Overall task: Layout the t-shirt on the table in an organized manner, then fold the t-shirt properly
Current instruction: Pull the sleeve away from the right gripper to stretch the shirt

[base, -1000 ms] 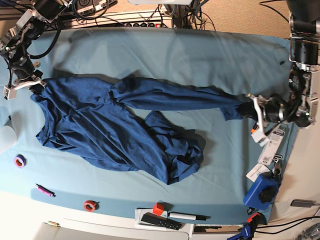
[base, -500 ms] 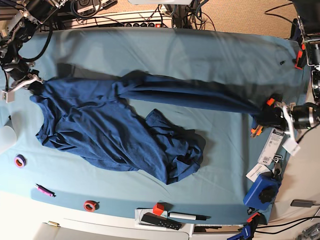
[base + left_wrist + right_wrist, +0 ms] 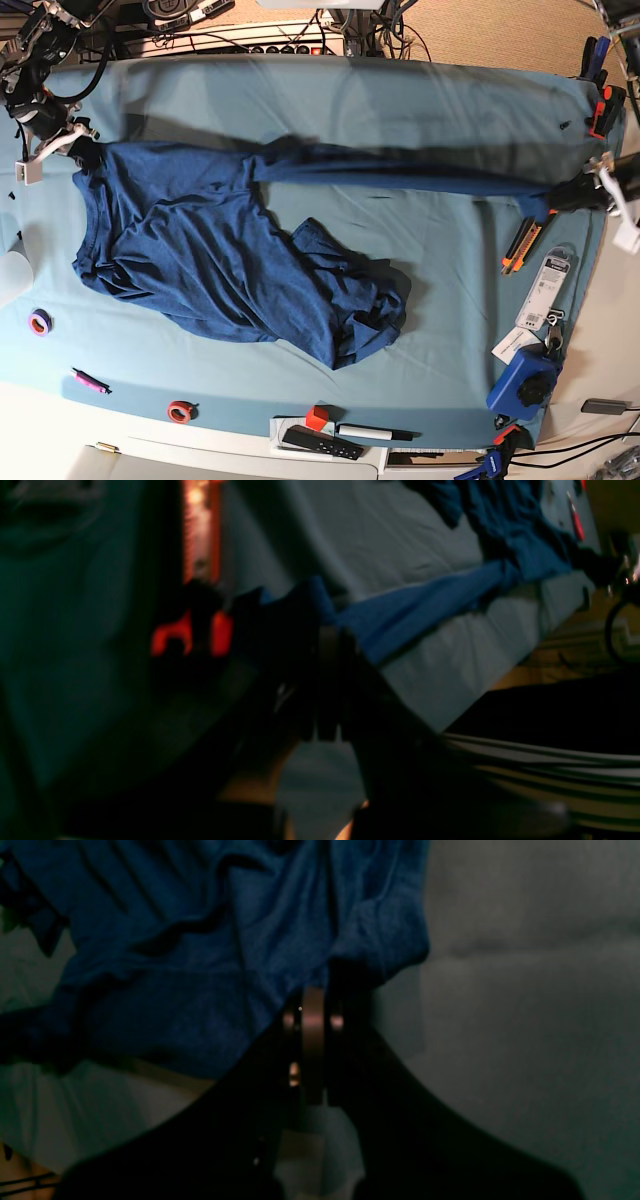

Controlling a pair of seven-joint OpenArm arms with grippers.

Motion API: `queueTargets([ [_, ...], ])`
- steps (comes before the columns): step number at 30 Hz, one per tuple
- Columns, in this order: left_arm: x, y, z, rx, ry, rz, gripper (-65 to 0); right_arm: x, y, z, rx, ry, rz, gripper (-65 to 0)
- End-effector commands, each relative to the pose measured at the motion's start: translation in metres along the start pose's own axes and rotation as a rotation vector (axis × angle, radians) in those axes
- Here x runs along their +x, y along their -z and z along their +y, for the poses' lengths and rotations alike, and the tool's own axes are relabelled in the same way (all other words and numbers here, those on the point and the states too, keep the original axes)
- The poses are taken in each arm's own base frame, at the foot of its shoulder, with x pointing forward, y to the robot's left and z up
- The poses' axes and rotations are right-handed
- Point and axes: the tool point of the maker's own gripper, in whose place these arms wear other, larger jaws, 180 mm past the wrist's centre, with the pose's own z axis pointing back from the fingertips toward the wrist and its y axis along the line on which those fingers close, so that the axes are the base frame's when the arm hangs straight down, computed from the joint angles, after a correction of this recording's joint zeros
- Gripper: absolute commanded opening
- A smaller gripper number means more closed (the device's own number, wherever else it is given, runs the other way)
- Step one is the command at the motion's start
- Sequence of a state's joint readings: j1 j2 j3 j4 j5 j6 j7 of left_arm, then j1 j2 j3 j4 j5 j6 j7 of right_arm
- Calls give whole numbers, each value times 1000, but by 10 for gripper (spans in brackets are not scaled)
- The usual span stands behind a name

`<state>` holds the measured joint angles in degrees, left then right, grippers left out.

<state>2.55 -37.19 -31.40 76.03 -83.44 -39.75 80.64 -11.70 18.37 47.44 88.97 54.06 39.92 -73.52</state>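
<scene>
The dark navy t-shirt (image 3: 200, 250) lies crumpled on the left half of the table (image 3: 400, 100), with one long band pulled taut toward the right edge. My left gripper (image 3: 578, 193) is shut on that band's far end. In the left wrist view its dark fingers (image 3: 327, 645) pinch the t-shirt (image 3: 425, 605), which runs away across the table (image 3: 390, 540). My right gripper (image 3: 75, 150) is shut on the shirt's top left corner. Up close, its fingers (image 3: 315, 1005) clamp a fold of the t-shirt (image 3: 200, 965) above the table (image 3: 525, 1040).
An orange utility knife (image 3: 521, 246), paper tags (image 3: 548, 285) and a blue device (image 3: 522, 380) sit near the right edge. Along the front lie a purple tape ring (image 3: 40, 322), pink pen (image 3: 90, 381), red tape ring (image 3: 181, 411), red cube (image 3: 317, 417) and black remote (image 3: 320, 442).
Both grippers moved apart and toward the far edge, holding the shirt. The band between them stretched longer and straighter. The left gripper went rightward, uncovering the orange knife.
</scene>
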Motion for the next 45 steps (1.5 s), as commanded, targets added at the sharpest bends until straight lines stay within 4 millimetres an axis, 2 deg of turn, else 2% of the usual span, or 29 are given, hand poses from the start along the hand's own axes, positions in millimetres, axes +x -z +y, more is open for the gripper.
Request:
queueTargets([
  [1,13,-14,1,12,25,-41,-650,16,-7,0,3,-29,-39,-650],
  [5,-8,-24,8,41,-22,-25,-650,11,-8,8,50,-10,-25,-650],
  [12,-50,-25,6,45,-82,47,-650,4,-9,16,99,3,8,-650],
  [17,-68,-18,-15,14,-61,76,-650,-4,-12,16,100,9,26,-650],
  [21,-76,-14,-38,-11,-7,95,-650,-15,-15,14,98,19,53,-650],
  [24,-73,-12,-52,-24,48,100,-650,-21,-18,12,93,21,69,-650],
  [29,-57,-20,-63,-5,128,72,-650,-9,-26,2,63,-14,67,-650],
  [37,-32,-48,-59,87,193,-9,-650,19,-45,-18,0,-78,41,-650],
  [41,-25,-59,-54,123,195,-40,-650,19,-44,-18,-1,-77,40,-650],
  [45,-27,-57,-55,118,188,-44,-650,16,-45,-22,-21,-82,52,-650],
])
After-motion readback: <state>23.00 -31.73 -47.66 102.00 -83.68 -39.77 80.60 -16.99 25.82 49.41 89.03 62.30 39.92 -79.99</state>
